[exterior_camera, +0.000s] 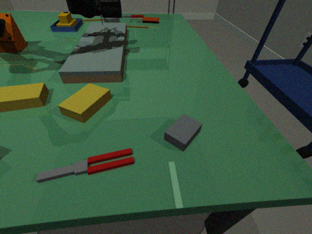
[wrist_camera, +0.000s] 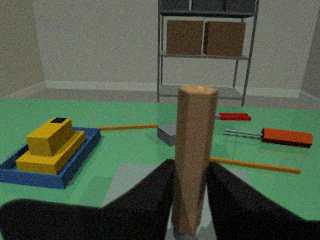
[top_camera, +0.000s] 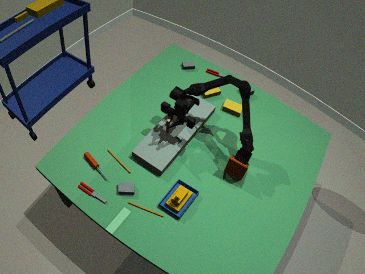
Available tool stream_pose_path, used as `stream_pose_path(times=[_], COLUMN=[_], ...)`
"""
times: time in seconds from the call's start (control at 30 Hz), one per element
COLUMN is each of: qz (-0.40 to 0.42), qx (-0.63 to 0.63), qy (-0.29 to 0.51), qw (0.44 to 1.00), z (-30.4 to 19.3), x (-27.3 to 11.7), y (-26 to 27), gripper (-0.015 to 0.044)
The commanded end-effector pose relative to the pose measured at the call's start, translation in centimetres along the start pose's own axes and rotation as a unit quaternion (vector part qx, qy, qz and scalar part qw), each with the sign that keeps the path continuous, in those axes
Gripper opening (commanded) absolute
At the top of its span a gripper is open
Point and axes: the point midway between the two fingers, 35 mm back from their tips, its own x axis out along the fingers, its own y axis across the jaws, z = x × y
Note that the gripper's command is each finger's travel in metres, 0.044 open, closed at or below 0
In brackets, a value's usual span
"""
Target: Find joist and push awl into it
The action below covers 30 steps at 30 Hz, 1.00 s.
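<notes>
My gripper [top_camera: 169, 127] [wrist_camera: 190, 168] is shut on the awl's wooden handle. The awl [top_camera: 168, 124] [exterior_camera: 101, 19] [wrist_camera: 196, 135] stands about upright, its thin metal shaft pointing down over the panel. In the exterior view the tip is close to the panel's surface; I cannot tell whether it touches. The grey floor panel [top_camera: 149, 154] [exterior_camera: 93, 63] [wrist_camera: 124, 182] lies on the table, partly in the arm's shadow. No hole is visible in it. The yellow stud finder [top_camera: 184, 194] [exterior_camera: 66, 22] [wrist_camera: 49, 145] sits in the blue tray [top_camera: 188, 205] [exterior_camera: 64, 29] [wrist_camera: 35, 178].
An orange screwdriver [top_camera: 91, 160] [wrist_camera: 287, 137], red-handled pliers [top_camera: 86, 188], two orange pencils [top_camera: 118, 161] [top_camera: 145, 209] and a grey block [top_camera: 125, 188] lie beyond the panel's far end. Yellow blocks [top_camera: 232, 107] [exterior_camera: 84, 102], another grey block [exterior_camera: 183, 130] and more pliers [exterior_camera: 109, 161] lie at the other end.
</notes>
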Motion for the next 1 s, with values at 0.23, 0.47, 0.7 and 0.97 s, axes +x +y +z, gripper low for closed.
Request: stream_pose_path(times=[0.23,0.47,0.7,0.97], qz=[0.002,0.002,0.002,0.003], qx=[-0.001,-0.001,-0.001,-0.001], qy=[-0.005,-0.005,-0.005,-0.005], qw=[1.000,1.000,1.000,1.000], z=[-1.1,-2.2,-3.3,-4.4], x=[0.3,0.4,0.5,0.6], y=[0.1,0.1,0.1,0.2], gripper=[0.0000,0.0000,0.0000,0.0000])
